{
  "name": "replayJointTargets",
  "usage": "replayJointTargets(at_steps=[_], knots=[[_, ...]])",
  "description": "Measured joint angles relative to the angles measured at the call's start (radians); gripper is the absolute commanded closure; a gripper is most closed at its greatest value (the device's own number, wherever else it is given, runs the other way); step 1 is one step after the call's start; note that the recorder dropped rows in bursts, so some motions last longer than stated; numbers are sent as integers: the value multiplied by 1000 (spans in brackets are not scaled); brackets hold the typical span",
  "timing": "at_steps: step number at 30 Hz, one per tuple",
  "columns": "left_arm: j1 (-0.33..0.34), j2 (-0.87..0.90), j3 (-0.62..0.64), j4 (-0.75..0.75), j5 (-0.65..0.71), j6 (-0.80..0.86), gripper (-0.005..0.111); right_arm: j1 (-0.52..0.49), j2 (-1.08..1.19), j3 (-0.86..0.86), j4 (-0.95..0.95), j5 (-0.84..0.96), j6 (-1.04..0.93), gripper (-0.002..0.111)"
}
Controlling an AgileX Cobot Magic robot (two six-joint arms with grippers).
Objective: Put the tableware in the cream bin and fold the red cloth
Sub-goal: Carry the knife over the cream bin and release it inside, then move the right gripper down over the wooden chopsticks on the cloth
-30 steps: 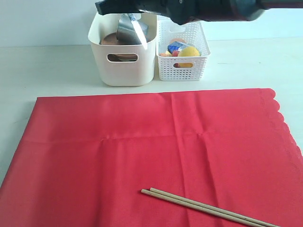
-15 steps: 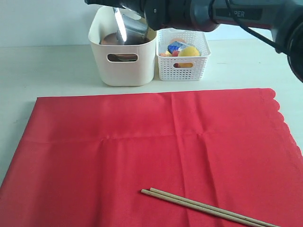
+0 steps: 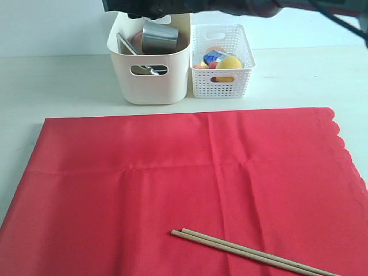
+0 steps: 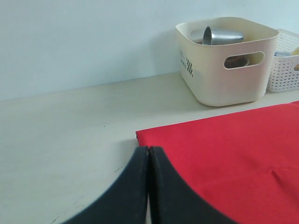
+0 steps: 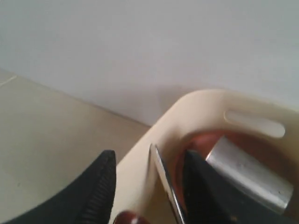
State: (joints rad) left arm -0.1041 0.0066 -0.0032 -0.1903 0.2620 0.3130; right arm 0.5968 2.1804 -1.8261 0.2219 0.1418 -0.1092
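Silver knife [image 3: 125,44] leaned inside the cream bin [image 3: 150,86], its long axis slanting from an upper end by the bin's left wall down toward the middle, next to a shiny steel cup [image 3: 160,38] lying on its side. The right gripper [image 5: 149,158] hovered over the bin with its jaws spread apart, the blade standing between them and clear of one finger. The left gripper [image 4: 148,150] was pressed together and empty near a corner of the red cloth [image 3: 172,172], which lay spread flat. A pair of chopsticks [image 3: 253,252] rested side by side on the cloth, running from its middle toward the lower right of the exterior view. A white lattice basket [image 3: 221,85] stood just beside the bin.
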Motion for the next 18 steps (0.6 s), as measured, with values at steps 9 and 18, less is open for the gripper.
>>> replayJointTargets(at_steps=[9, 18], knots=[[0, 0, 0, 0, 0, 0, 105, 0, -223, 116, -188, 466, -44, 108], [0, 0, 0, 0, 0, 0, 105, 0, -488, 615, -133, 495, -72, 108]])
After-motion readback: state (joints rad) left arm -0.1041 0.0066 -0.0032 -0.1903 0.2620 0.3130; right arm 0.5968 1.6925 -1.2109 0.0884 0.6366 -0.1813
